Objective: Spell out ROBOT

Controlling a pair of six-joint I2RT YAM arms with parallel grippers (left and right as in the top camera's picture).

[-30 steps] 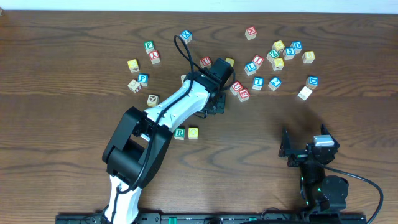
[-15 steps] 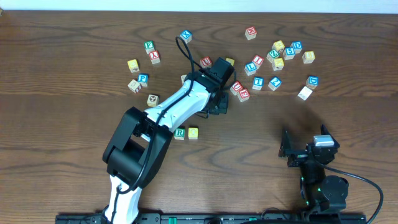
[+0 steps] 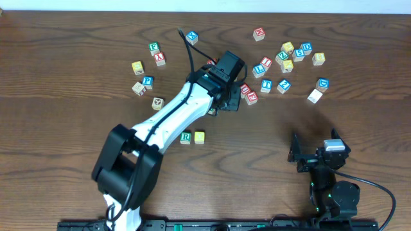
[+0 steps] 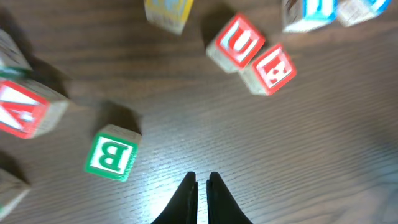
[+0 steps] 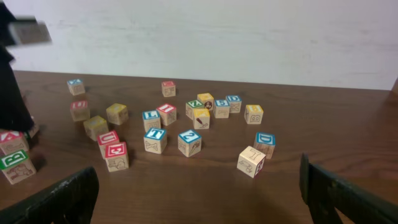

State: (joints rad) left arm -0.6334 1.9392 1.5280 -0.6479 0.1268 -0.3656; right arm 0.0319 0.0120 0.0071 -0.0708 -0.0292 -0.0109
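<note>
A green R cube [image 3: 185, 136] and a yellow cube [image 3: 200, 136] sit side by side at the table's middle front. The green B cube [image 4: 112, 152] lies just left of my left gripper [image 4: 199, 180], which is shut on nothing and hovers over bare wood. In the overhead view the left gripper [image 3: 223, 101] is under its own arm, which also hides the B cube. The blue T cube [image 3: 266, 85] rests in the right cluster, with other yellow cubes [image 3: 287, 65] near it. My right gripper [image 5: 196, 177] stands wide open and empty at the front right.
Red U [image 4: 236, 42] and E [image 4: 268, 68] cubes lie just beyond the left gripper. A red A cube [image 4: 22, 111] is to its left. More cubes are scattered at the back left [image 3: 148, 81] and back right [image 3: 314, 95].
The left arm has swung a little farther back and to the right, still shut. The right arm has not moved.
</note>
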